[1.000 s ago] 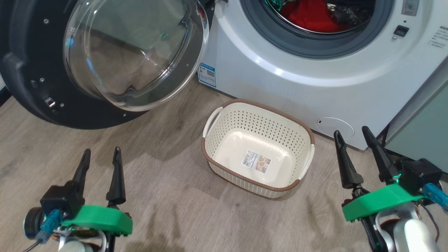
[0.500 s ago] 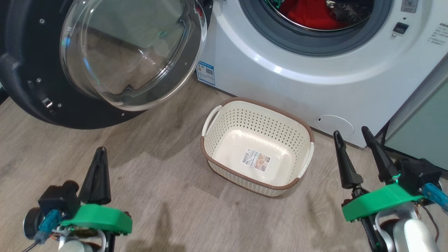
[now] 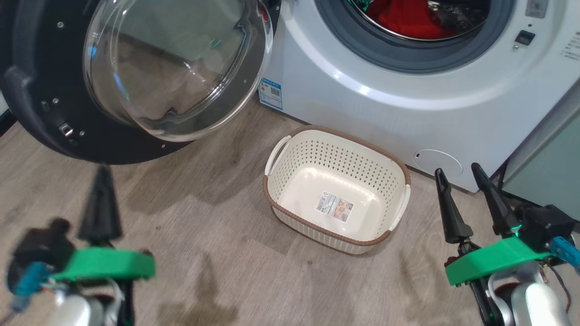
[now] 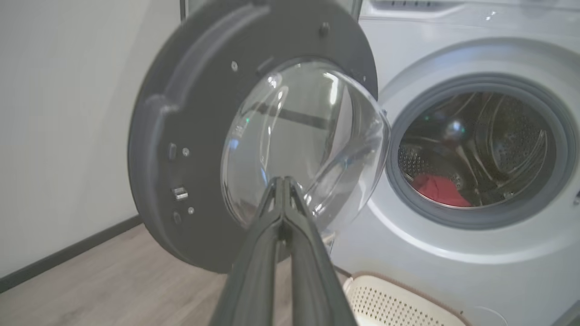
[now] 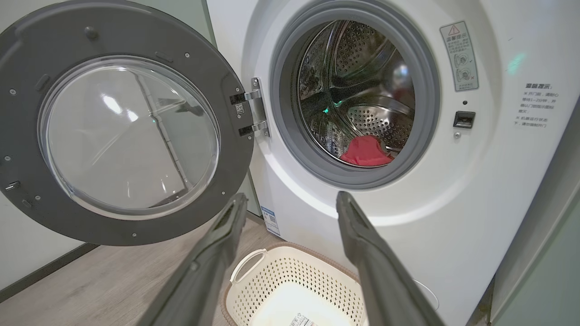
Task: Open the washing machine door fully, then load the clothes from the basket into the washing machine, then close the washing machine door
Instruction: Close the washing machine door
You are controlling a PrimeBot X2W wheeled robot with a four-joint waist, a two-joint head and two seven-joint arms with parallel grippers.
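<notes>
The washing machine (image 3: pixel 385 104) stands with its door (image 3: pixel 45 90) swung wide to the left, glass bowl (image 4: pixel 308 140) facing out. The red clothes (image 3: pixel 408 18) lie inside the steel drum (image 5: pixel 362 90), also red clothes (image 4: pixel 437 190) in the left wrist view. The cream basket (image 3: pixel 337 188) sits on the floor before the machine, holding just its label sticker. My left gripper (image 3: pixel 102 174) is shut on nothing, low at the left, pointing toward the door. My right gripper (image 3: pixel 460 176) is open at the lower right, right of the basket (image 5: pixel 294 290).
A pale green cabinet (image 3: pixel 548 154) stands close on the machine's right. Wooden floor (image 3: pixel 204 235) spreads between my grippers. A white wall with dark skirting (image 4: pixel 68 253) lies left of the door.
My left gripper has shut and shifted left and up, now blurred with motion. The right gripper has held still. The head view has shifted slightly.
</notes>
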